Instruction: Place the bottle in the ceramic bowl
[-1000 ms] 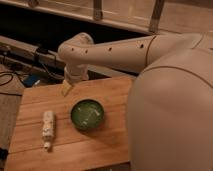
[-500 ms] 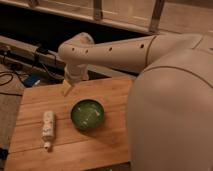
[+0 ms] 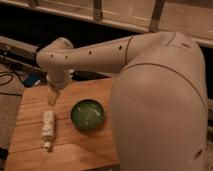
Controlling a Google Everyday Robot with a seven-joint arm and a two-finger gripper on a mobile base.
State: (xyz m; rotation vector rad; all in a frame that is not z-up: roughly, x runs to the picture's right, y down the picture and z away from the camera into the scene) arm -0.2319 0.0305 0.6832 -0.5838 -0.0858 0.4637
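Observation:
The whitish-cream bottle (image 3: pixel 48 128) lies on its side on the wooden table (image 3: pixel 30 107), cap pointing toward the front edge. The green glazed ceramic bowl (image 3: pixel 87 114) sits upright just right of it, empty. My gripper (image 3: pixel 52 97) hangs from the white arm above the table, just behind the bottle's far end and left of the bowl. It holds nothing that I can see.
My large white arm and body (image 3: pixel 160 100) fill the right side and hide the table's right part. Dark cables (image 3: pixel 10 77) and a blue object (image 3: pixel 31 80) lie on the floor left of the table. A dark ledge runs behind.
The gripper has moved left and down, closer to the bottle's far end. Bottle and bowl have not moved.

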